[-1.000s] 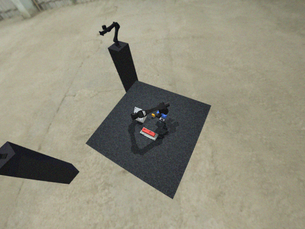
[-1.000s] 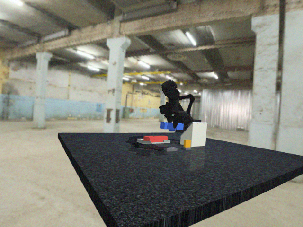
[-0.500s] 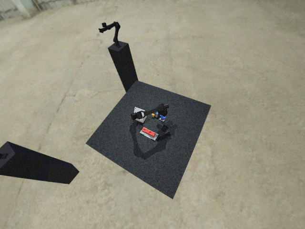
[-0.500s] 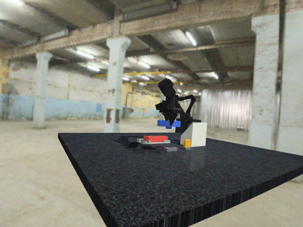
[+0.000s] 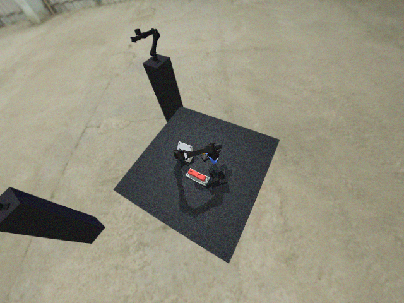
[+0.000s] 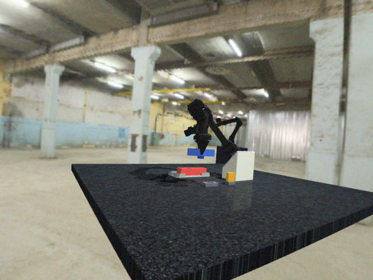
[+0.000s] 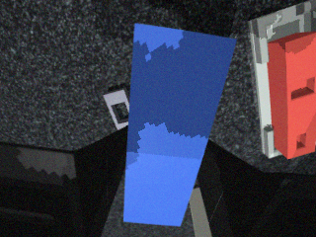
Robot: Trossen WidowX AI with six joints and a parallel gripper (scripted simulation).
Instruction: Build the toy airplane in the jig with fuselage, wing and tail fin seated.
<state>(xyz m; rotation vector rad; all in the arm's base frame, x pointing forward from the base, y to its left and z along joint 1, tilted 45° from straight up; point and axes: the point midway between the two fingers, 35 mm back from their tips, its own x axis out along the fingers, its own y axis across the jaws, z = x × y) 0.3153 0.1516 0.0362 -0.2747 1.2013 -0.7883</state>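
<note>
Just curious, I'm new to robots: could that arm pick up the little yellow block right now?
Probably not yet. The gripper is shut on the blue wing, held above the table. The yellow block stands uncovered beside the white base, so the way looks free afterwards.

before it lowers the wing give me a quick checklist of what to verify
1. Gripper shut on the blue wing: ok.
2. Red fuselage seated in the grey cradle: ok, looks flat.
3. Sockets on the fuselage top open: ok, seen in the wrist view.
4. Wing above the fuselage socket: not ok, it hangs off to one side.
5. Wing tab pointing down: ok.
6. Yellow tail fin out of the path: ok.
</note>
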